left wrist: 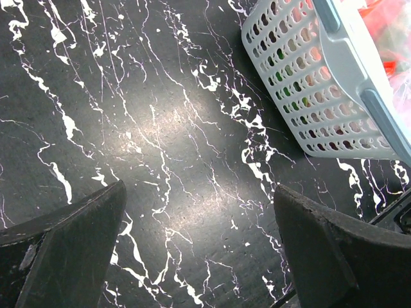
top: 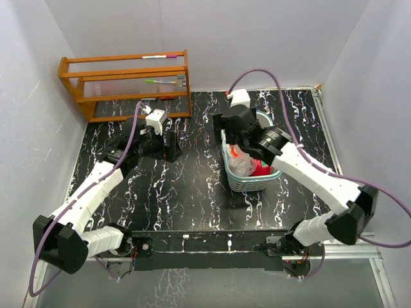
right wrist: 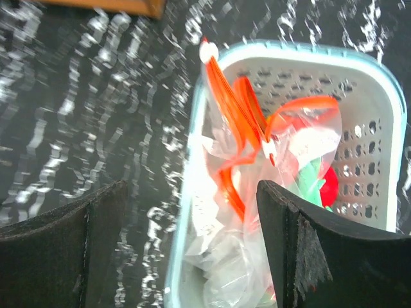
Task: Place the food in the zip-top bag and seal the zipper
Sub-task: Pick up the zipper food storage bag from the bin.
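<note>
The zip-top bag [right wrist: 257, 212] lies crumpled inside a pale teal basket [right wrist: 385, 96], its red-orange zipper [right wrist: 228, 102] twisted and standing up at the bag's top. Red and green food [right wrist: 327, 183] shows through the plastic at the basket's right side. My right gripper [right wrist: 191, 189] hangs open just above the basket's left rim and the bag, holding nothing. In the top view the bag [top: 243, 163] and red food [top: 262, 168] sit in the basket [top: 253, 186] under the right gripper [top: 239, 142]. My left gripper [left wrist: 199, 189] is open over bare tabletop, left of the basket [left wrist: 321, 83].
A wooden rack [top: 128, 83] with pens stands at the back left of the black marbled table [top: 192, 192]. White walls close in both sides and the back.
</note>
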`<state>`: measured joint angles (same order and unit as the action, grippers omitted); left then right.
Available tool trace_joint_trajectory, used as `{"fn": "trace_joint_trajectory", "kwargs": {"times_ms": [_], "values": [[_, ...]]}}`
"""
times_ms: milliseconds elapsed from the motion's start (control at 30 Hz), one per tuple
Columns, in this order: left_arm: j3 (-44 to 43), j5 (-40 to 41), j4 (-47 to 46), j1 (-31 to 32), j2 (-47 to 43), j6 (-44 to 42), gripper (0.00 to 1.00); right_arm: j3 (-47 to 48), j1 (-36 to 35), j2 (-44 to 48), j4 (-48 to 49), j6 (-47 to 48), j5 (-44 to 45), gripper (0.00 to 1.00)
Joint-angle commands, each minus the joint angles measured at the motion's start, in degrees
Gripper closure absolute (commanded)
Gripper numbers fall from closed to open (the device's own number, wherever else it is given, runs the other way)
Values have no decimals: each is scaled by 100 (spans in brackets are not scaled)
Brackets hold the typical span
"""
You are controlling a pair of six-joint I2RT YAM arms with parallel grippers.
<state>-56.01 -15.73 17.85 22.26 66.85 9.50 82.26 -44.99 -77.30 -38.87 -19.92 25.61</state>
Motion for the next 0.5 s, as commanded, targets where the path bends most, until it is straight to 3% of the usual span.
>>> {"fn": "trace_joint_trajectory", "kwargs": {"times_ms": [0, 267, 467], "values": [[182, -197, -125, 18, -291, 130, 3, 9, -18, -193, -209, -3, 853, 16], [286, -211, -167, 16, -322, 123, 3, 55, 129, -533, -73, 132, 1247, 14], [379, -212, -210, 15, -326, 123, 3, -264, 686, -642, 323, 342, 646, 13]]}}
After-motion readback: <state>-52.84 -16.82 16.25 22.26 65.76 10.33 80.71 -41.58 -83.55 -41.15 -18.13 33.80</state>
